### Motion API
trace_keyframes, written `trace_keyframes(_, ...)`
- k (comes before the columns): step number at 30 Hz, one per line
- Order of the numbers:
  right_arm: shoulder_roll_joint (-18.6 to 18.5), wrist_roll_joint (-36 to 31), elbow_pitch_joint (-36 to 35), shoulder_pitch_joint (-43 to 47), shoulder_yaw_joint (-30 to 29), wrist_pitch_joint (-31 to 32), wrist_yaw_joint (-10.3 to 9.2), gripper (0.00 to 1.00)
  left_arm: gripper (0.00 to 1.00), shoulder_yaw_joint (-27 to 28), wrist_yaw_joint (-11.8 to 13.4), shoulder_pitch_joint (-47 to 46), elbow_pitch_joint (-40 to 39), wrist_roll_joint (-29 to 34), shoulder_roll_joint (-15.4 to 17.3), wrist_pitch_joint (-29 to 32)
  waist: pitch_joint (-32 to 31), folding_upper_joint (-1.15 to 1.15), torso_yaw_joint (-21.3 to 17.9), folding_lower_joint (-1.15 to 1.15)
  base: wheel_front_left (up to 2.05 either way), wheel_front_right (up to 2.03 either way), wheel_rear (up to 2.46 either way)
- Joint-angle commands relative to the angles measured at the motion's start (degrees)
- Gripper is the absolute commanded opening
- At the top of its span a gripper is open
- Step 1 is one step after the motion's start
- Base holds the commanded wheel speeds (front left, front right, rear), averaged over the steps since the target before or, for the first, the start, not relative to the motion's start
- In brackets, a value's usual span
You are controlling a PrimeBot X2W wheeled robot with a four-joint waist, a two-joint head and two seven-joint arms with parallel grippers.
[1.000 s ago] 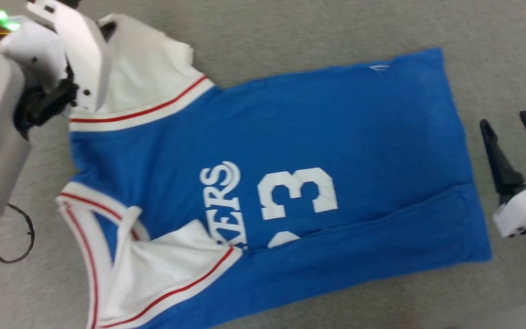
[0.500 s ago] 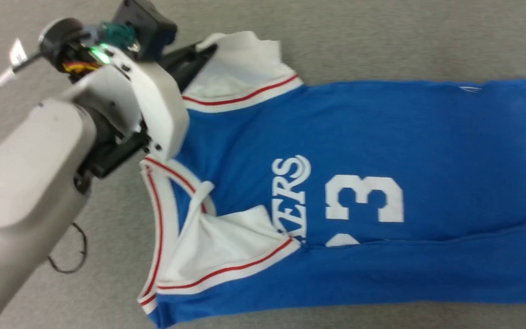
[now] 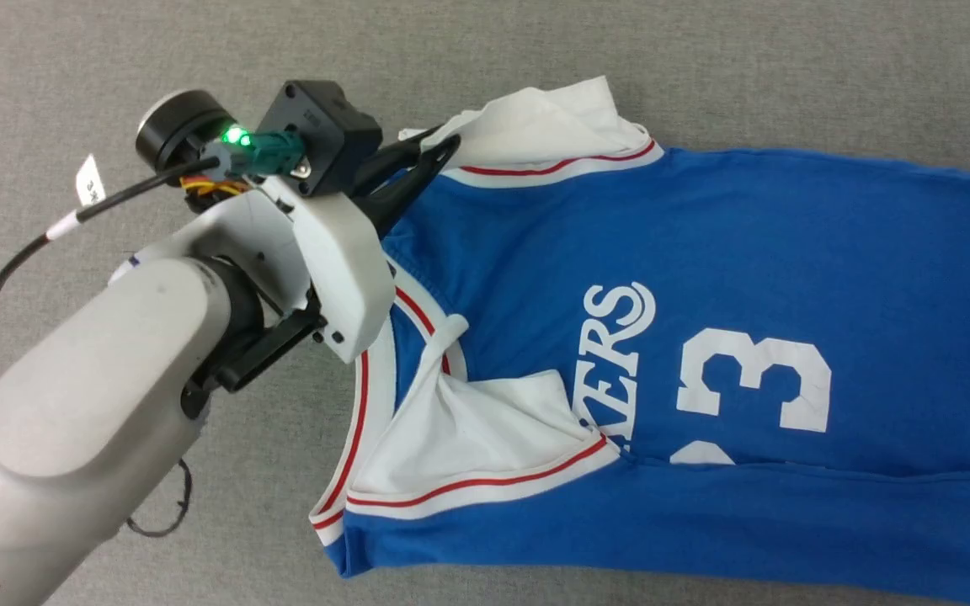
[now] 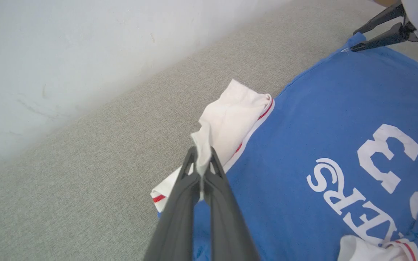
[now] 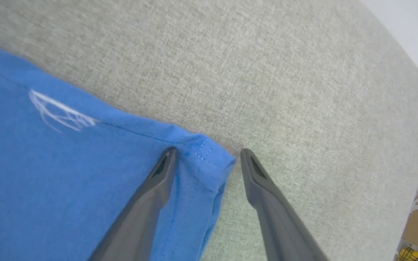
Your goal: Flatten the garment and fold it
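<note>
1. nearest the robot, a royal-blue jersey shirt with white sleeves and red-and-white trim (image 3: 704,227) lies chest up on a grey woven fabric surface (image 3: 704,67). its collar is to the robot's left and its hem runs off to the right. its near white sleeve (image 3: 485,421) is folded over onto the chest, and a long crease runs along the near side.
2. further out, the left gripper (image 4: 201,154) has its two dark fingers pressed together, pinching the edge of the far white sleeve (image 4: 230,116). a second ago that sleeve lay broader; now it is drawn up into a peak.
3. farthest, the right gripper (image 5: 205,152) has its jaws spread wide astride the far hem corner (image 5: 212,159), one finger over blue cloth and one over grey surface. a second ago it hung beside the hem, apart from it.
4. the head camera has swung toward the collar, so the shirt's slide across that view is not its own move.
5. judgement: folding is under way. one far corner is held and the other is ready to grip, so another fold looks close. the near side is already folded over.
</note>
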Motion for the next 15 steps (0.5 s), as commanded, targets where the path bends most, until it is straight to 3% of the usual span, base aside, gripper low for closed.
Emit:
trace_keyframes(1, 1.85, 0.40, 2.37, 1.49, 3.22, -1.64, -0.04, 0.00, 0.00, -0.03, 0.50, 1.06, 0.30, 0.50, -0.46, -1.00, -0.34, 0.00, 0.10, 0.01, 0.00, 0.00, 0.00)
trace_keyframes(9, 4.11, 0.77, 7.25, -0.03, -0.04, -14.55, -0.04, 0.00, 0.00, 1.52, 2.38, 5.66, 1.91, -1.04, 0.59, -5.27, -6.54, 0.00, -1.29, 0.01, 0.00, 0.00, 0.00)
trace_keyframes(15, 5.93, 1.03, 6.53, 4.81, -4.33, -21.71, -0.04, 0.00, 0.00, 3.46, 5.67, 12.51, -0.88, -3.63, 3.51, -7.64, -12.76, 0.00, -2.39, 0.01, 0.00, 0.00, 0.00)
